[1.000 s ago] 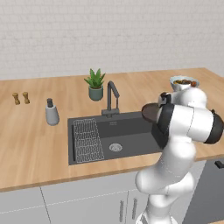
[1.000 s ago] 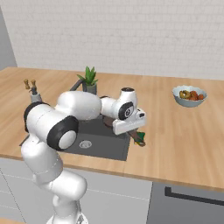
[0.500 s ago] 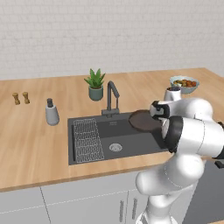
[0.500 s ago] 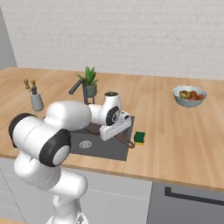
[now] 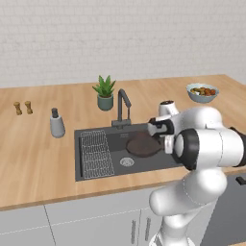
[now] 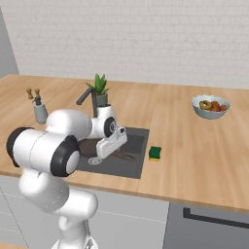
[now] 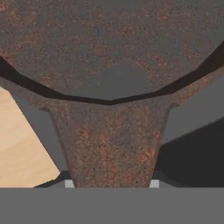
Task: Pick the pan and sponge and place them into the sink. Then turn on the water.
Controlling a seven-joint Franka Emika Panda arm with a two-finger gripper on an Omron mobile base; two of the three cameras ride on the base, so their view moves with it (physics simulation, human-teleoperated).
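Note:
The dark rusty-brown pan (image 5: 143, 144) hangs low inside the sink (image 5: 144, 164), just right of the drain. My gripper (image 5: 161, 138) is shut on the pan's handle (image 7: 111, 148), which runs up between my fingertips in the hand view to the round pan body (image 7: 109, 39). From the right base view the pan (image 6: 86, 146) sits partly behind my arm, over the sink (image 6: 137, 142). The green and yellow sponge (image 6: 155, 153) lies on the wooden counter just right of the sink's edge. No water shows at the dark curved faucet (image 5: 123, 104).
A wire rack (image 5: 96, 153) fills the sink's left part. A potted plant (image 5: 104, 92) stands behind the faucet. A grey bowl of food (image 5: 202, 91) sits far right, with a grey dispenser (image 5: 56, 124) and two small shakers (image 5: 23, 107) to the left.
My arm has swung left and down with the pan, from above the right part of the sink to low inside the basin. The sponge has stayed put.

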